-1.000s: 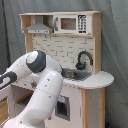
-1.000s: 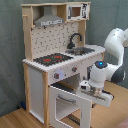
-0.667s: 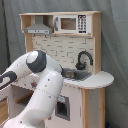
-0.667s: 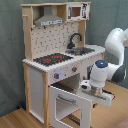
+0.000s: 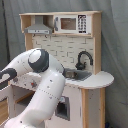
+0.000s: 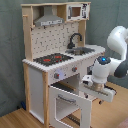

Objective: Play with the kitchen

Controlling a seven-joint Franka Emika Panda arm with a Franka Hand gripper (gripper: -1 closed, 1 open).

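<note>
The white arm (image 5: 40, 85) crosses in front of the kitchen (image 5: 75, 50), hiding its lower left part.

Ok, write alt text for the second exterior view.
A white robot arm reaches in from the second exterior view's right toward a toy kitchen whose oven door hangs open. On its counter are a red-ringed hob, a sink and a black faucet.

The toy kitchen (image 6: 55, 60) fills the middle of both exterior views, upright, white panels with light wood frame. In the second exterior view its windowed oven door (image 6: 67, 102) hangs open at lower centre; red-ringed hob (image 6: 52, 59) beside grey sink (image 6: 82, 49).
</note>
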